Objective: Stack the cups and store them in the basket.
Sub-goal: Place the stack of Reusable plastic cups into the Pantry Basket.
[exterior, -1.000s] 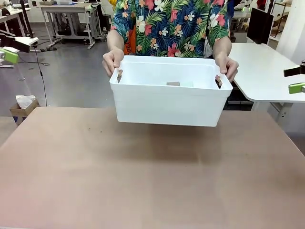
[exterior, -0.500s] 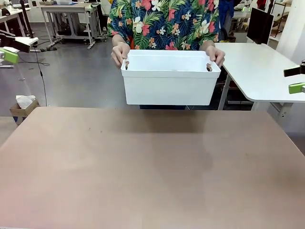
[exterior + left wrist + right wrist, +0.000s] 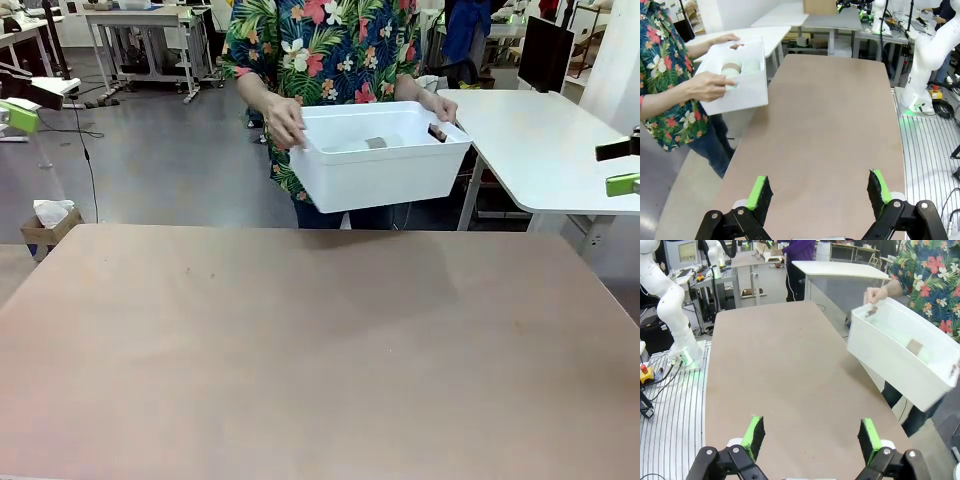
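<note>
Task looks done on the robot's side: the cups (image 3: 738,68) lie inside the white basket (image 3: 380,172), and the person has the basket lifted clear of the table (image 3: 320,350), held beyond its far edge, tilted, one hand (image 3: 285,122) on the left rim and the other hand (image 3: 438,105) at the right handle slot. In the front view only a brown cup (image 3: 376,143) end shows over the rim; the left wrist view shows a brown cup end and pale mint green ones beside it, lying on their sides. Exact count can't be read.

Left gripper (image 3: 820,194): jaws spread wide, nothing between the green pads (image 3: 759,192), hovering over the near left part of the table. Right gripper (image 3: 811,436): also wide open, empty, over the near right part. Both well apart from the basket.

Step in hand, as I judge it: removal of the filled basket by the person, so storing is finished. Next move calls for nothing from the arms except keeping clear; if more work follows, they wait for something to be put back on the table.

Versus the earlier frames: the basket was held level, low, just over the table's far edge a second ago; half a second ago it was higher and farther back; now it is farther away again, swung toward the right and tipped. The person has turned with it.
</note>
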Available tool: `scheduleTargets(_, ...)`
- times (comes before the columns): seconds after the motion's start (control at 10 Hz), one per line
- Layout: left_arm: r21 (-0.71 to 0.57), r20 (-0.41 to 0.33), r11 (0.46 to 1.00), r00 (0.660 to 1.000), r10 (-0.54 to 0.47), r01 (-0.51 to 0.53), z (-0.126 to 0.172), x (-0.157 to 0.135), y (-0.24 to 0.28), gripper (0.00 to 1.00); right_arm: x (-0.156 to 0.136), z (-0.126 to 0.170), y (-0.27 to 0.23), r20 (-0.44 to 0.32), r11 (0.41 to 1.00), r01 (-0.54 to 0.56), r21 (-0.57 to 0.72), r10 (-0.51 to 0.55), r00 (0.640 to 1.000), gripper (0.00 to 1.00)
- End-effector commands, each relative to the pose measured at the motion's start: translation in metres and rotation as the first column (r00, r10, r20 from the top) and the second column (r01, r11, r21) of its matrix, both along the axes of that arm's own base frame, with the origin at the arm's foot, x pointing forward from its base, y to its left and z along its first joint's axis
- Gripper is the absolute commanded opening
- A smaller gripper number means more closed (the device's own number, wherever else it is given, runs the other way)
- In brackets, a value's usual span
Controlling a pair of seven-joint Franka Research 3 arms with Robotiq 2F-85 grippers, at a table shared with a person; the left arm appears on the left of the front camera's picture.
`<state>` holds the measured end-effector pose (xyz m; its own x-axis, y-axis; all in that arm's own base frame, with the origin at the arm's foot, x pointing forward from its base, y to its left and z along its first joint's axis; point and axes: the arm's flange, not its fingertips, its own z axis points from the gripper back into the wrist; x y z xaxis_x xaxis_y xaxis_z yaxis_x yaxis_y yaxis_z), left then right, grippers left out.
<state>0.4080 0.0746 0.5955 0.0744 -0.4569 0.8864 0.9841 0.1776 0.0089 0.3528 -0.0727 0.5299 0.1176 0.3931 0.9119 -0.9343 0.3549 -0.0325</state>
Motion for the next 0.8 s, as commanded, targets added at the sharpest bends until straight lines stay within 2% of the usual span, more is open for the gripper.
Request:
scheduleTargets(0.0,-0.006,0.003,1.000,1.000,-0.007,0.007,0.0018,-0.0013,0.0003,1.00,0.0014,0.0024,0.0010,0.009,1.000,0.006,0.029,-0.006,1.000,1.00)
scheduleTargets(0.7,-0.006,0.003,1.000,1.000,-0.007,0.007,0.0018,-0.0013,0.0003,1.00,0.0014,0.0024,0.0010,0.009,1.000,0.006,0.029,-0.006,1.000,1.00)
